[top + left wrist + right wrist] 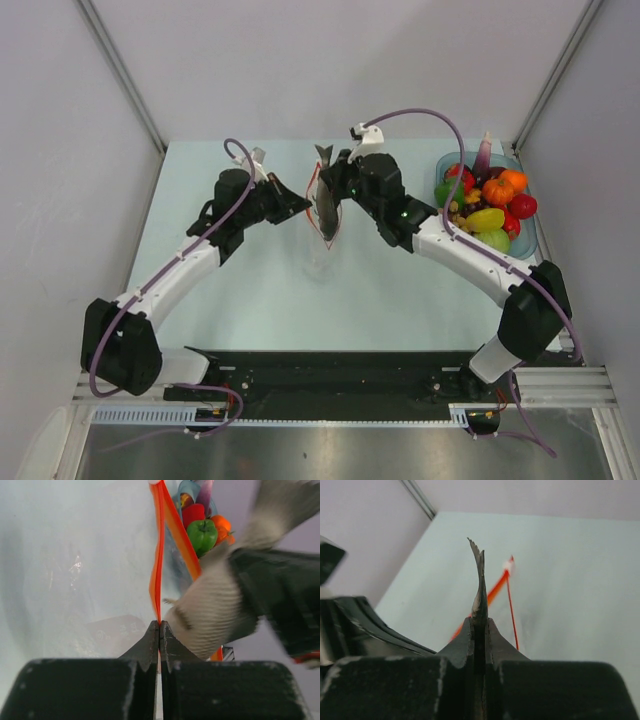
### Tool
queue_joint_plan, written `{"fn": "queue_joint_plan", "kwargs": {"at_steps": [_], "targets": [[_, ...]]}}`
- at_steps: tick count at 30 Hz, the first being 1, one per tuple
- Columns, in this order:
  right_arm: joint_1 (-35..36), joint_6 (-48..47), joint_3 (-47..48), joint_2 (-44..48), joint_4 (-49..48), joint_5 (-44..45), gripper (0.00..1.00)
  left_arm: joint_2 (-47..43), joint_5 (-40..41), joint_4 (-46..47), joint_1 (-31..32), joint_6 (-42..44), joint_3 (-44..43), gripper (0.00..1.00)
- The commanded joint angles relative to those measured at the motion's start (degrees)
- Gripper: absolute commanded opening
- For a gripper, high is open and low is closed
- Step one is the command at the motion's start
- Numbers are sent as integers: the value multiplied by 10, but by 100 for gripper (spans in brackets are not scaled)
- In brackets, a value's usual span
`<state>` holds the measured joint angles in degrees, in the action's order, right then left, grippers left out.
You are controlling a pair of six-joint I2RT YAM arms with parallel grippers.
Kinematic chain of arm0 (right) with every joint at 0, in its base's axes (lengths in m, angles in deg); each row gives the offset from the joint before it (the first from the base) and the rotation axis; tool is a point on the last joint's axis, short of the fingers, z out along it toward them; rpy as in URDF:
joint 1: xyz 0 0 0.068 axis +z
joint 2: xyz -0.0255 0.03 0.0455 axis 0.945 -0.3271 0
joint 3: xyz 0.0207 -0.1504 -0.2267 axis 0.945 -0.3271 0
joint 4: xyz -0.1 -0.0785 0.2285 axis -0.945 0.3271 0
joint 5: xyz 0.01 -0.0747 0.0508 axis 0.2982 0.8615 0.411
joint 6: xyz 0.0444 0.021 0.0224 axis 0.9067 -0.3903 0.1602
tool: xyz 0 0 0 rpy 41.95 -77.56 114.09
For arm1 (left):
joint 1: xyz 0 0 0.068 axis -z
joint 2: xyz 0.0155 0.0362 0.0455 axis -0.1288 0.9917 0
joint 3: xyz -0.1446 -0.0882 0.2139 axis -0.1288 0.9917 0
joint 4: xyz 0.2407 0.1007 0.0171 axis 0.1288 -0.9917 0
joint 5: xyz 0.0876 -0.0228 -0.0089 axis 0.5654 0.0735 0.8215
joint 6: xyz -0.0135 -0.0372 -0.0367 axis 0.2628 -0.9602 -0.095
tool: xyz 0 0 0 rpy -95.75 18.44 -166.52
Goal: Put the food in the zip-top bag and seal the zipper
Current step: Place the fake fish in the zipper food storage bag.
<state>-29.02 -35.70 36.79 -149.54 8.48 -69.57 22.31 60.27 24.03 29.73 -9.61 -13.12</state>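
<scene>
The clear zip-top bag [327,228] stands on edge at the table's middle, and its orange-red zipper [313,188] outlines an open mouth. My left gripper [300,207] is shut on the middle of the left zipper [157,570] strip, as the left wrist view [159,624] shows. My right gripper [338,190] is shut on a grey ribbed toy fish [324,185] and holds it at the bag's mouth. The fish [210,615] lies against the right zipper strip. In the right wrist view the jaws [479,620] pinch the fish's tail [479,575], with the zipper [495,592] beyond. The other food [487,200] is piled at the back right.
The food sits in a translucent blue tray [530,245] against the right wall. A green pepper [202,534] and red and orange pieces show behind the bag. White walls enclose the pale table [250,290] on three sides.
</scene>
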Motion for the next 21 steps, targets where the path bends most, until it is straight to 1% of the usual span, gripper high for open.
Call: {"fn": "queue_joint_plan", "kwargs": {"at_steps": [1,6,8,13,14,15,16,17,18,20,21], "targets": [[0,-37,-33,5,-39,13,0,-28,21,29,-3,-33,7,0],[5,-48,-37,18,10,-67,0,-36,31,33,-4,-31,14,0],[7,-57,-37,16,23,-112,0,-36,32,34,-3,-32,14,0],[13,-21,-36,-1,104,-121,0,-32,24,46,-3,-31,15,0],[10,-15,-35,-9,112,-144,3,-31,20,49,-3,-30,15,0],[9,-12,-33,-12,131,-150,12,-34,18,51,-3,-26,14,0],[3,-10,-32,-12,135,-153,24,-36,18,50,-3,-19,14,0],[2,-13,-31,-10,136,-160,51,-37,14,50,-3,-16,12,0],[-2,-15,-29,-3,135,-162,62,-38,12,47,-4,-15,12,0],[-14,-26,-15,6,132,-186,74,-45,8,39,-2,0,7,0],[-16,-29,-9,13,139,-190,78,-50,6,37,-1,7,7,0]]}}
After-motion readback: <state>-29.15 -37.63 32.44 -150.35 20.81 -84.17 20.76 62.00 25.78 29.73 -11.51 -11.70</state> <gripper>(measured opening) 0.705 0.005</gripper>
